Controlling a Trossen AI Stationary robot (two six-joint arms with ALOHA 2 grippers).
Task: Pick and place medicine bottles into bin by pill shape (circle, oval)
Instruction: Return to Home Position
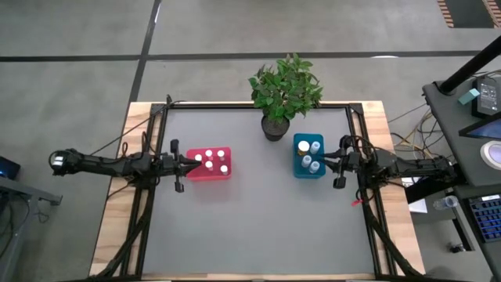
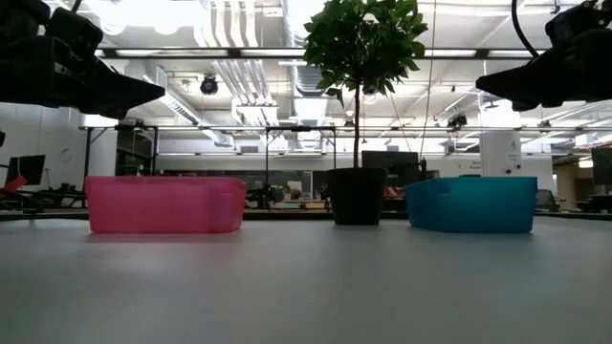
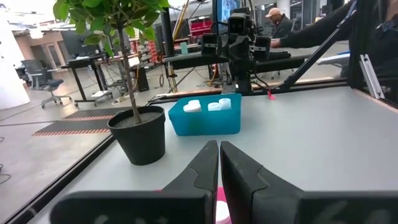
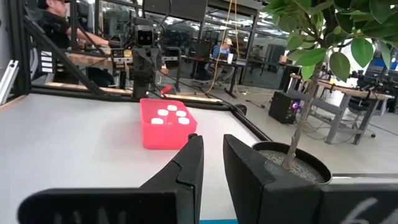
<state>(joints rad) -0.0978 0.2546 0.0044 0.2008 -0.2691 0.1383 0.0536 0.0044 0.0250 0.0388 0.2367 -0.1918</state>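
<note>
The red bin (image 1: 210,174) stands left of the table's middle and holds several white-capped medicine bottles (image 1: 222,154). The teal-blue bin (image 1: 298,158) stands right of the middle and holds several more bottles (image 1: 315,146). My left gripper (image 1: 192,163) hangs above the red bin's left end, shut and empty. My right gripper (image 1: 324,160) hangs above the teal bin's right end, open by a narrow gap (image 4: 212,146) and empty. In the low view both grippers (image 2: 143,93) (image 2: 490,86) are well above the bins. No bottle shows on the bare table.
A dark pot (image 1: 275,128) with a green plant (image 1: 286,84) stands at the far edge, just left of the teal bin. The grey table (image 1: 258,227) is bare toward its near edge. People sit at desks beyond the table (image 3: 277,22).
</note>
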